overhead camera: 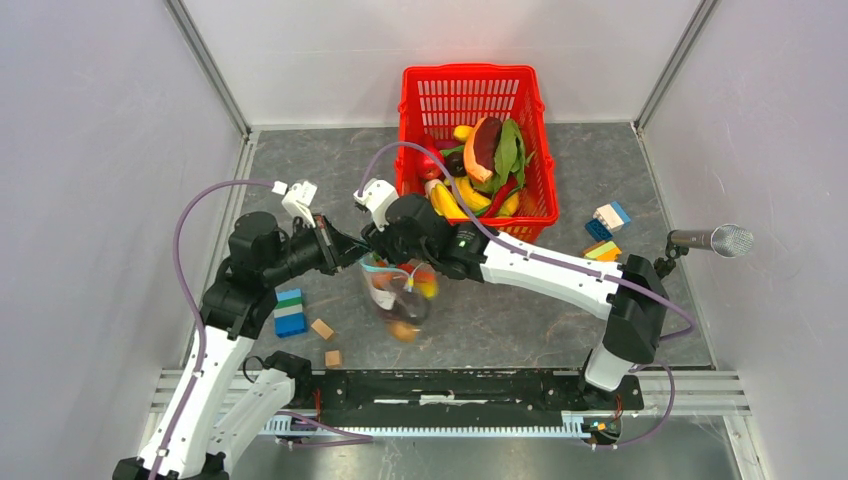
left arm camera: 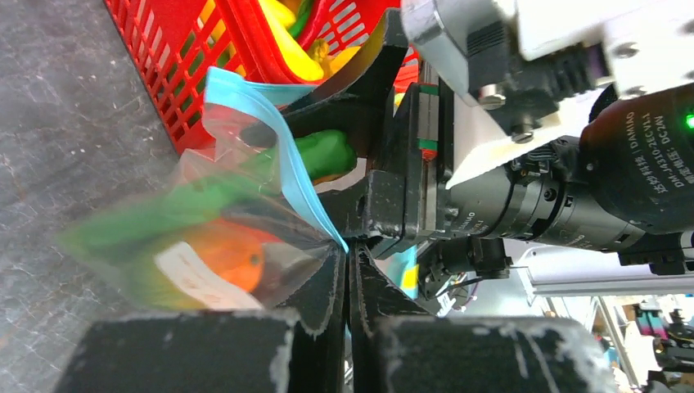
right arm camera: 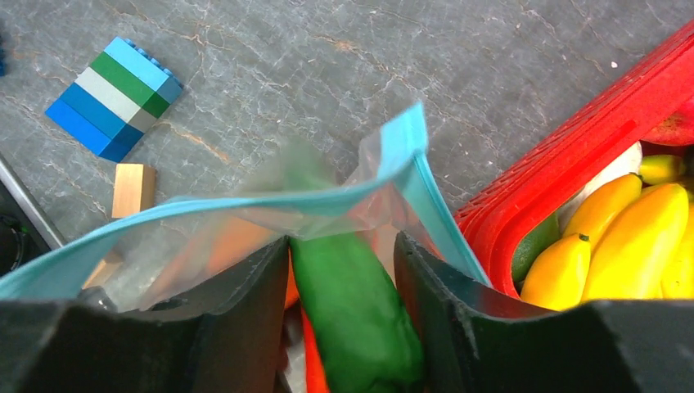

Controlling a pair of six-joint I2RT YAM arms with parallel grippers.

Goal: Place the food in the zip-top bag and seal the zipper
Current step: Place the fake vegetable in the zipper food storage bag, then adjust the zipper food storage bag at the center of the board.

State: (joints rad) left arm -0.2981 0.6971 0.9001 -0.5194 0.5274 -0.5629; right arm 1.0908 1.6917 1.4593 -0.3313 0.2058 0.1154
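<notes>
So from up top, the clear bag (overhead camera: pixel 397 298) is just near-left of the red basket (overhead camera: pixel 470 75), with both arms crowded in at its mouth. Left wrist cam: the left gripper (left arm camera: pixel 348 262) is clamped tight on the bag's edge, right where the blue zipper strip (left arm camera: pixel 286 155) ends, and some orange food (left arm camera: pixel 233 254) shows blurry inside. Right wrist cam: the right gripper (right arm camera: pixel 344 246) straddles a green vegetable (right arm camera: pixel 352 319) poking into the open mouth, and honestly I can't tell if it's squeezing it or just loose around it.
</notes>
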